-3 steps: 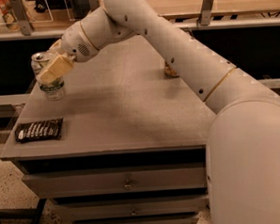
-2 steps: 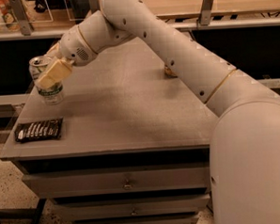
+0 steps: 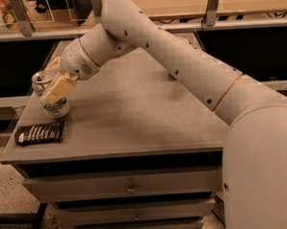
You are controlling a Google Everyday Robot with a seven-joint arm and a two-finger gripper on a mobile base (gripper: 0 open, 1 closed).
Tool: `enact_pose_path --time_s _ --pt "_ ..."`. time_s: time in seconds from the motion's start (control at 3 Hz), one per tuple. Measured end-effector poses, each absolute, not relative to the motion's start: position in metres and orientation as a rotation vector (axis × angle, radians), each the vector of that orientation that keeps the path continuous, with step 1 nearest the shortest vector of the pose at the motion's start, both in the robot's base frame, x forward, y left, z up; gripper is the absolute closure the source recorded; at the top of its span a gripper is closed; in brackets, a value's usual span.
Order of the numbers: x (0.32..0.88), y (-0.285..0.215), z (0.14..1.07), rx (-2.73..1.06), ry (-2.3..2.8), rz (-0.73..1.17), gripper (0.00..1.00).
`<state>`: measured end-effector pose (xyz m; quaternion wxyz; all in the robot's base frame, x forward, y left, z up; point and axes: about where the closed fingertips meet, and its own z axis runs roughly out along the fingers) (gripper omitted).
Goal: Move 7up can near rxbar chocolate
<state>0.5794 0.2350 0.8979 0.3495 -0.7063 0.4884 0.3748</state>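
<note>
The 7up can (image 3: 55, 107), white and green with a silver top, stands upright at the left side of the grey table top (image 3: 134, 117). My gripper (image 3: 53, 90) is opening around the 7up can, its cream fingers (image 3: 57, 88) at the can's upper body. The rxbar chocolate (image 3: 40, 133), a flat dark wrapper with white lettering, lies flat near the table's front left corner, just in front of and slightly left of the can. The can's base sits close to the bar's far edge.
My white arm (image 3: 179, 61) reaches from the lower right across the table to the left. Drawers (image 3: 130, 187) sit below the table top. A shelf rail (image 3: 187, 25) runs behind the table.
The gripper has carried the can toward the front of the table, closer to the rxbar, and lowered it.
</note>
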Motion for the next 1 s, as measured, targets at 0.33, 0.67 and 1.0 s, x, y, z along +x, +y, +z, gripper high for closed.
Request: enact_pose_path --time_s 0.33,0.67,1.0 --pt "0.5737 0.2353 0.8891 -1.872 1.231 0.938 0.13" --pt "0.5736 0.2329 0.8971 -1.932 1.204 0.904 0.00" --pt "0.5736 0.2330 0.8971 -1.932 1.204 0.905 0.00"
